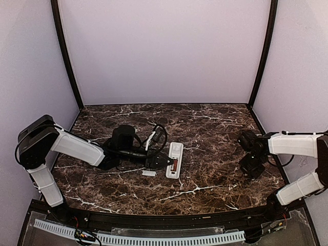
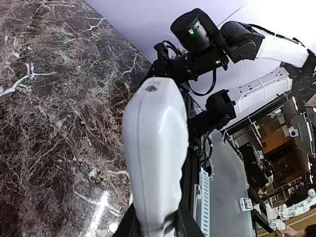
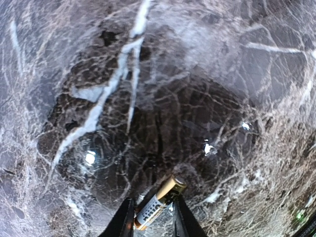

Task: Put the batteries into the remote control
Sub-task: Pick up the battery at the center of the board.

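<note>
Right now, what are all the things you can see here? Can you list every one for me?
remote control: one, white, middle of the table, compartment open.
loaded battery: one, reddish-brown, inside the remote's compartment.
loose battery: one, gold and grey, over the table's right side.
cover piece: one, white, flat on the table beside the remote's near end.
table: one, dark brown marble, white veins.
left gripper: one, black, clamped on the remote.
right gripper: one, black, closed around the loose battery.
</note>
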Robot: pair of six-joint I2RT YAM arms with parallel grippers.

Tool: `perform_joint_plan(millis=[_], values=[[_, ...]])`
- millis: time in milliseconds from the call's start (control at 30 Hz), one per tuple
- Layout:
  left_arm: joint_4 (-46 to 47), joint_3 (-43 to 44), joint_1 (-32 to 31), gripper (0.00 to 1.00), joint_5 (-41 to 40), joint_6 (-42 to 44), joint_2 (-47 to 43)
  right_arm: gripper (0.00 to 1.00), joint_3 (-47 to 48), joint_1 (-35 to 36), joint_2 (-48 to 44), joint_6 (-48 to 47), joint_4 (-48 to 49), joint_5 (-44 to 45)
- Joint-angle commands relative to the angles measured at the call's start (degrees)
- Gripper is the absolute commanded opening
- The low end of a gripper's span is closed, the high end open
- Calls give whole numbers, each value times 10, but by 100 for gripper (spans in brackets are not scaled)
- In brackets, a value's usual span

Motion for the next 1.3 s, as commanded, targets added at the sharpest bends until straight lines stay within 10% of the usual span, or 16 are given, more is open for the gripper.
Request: perform_joint_plan(millis=[0, 200, 1267], values=[[-5, -15, 3, 5, -1, 16, -32, 20, -13, -3, 23, -12, 32, -25], [-30, -24, 3, 5, -10, 32, -45, 0, -14, -3, 28, -45, 51, -29], [-34, -49, 3, 5, -21, -87, 72, 0, 83, 37, 24, -379, 258, -226]])
